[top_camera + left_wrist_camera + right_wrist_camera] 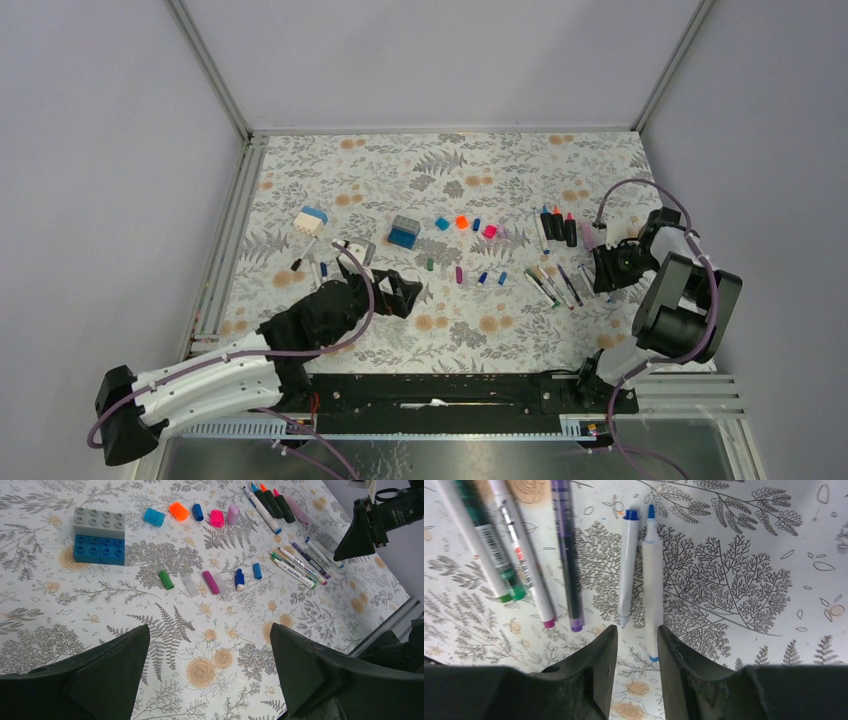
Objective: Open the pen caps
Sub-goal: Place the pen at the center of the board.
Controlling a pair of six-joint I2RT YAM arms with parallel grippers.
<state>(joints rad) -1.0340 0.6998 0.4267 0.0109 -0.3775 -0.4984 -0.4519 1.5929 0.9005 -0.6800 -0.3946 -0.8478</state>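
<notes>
Plastic pen caps (216, 518): stubby cylinders | floral-print tabletop (310, 630) | studded rectangular block (99, 542)

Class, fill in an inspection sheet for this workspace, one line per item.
Surface: floral cloth, flat.
Job's things: caps lying loose in two rows; pens lying at the right.
Clutter: blue-grey block; white-blue block.
Grippers: left gripper open, empty; right gripper slightly open above two pens, empty.
Cables: purple cables looped along both arms.
Surroundings: grey walls, metal frame.
</notes>
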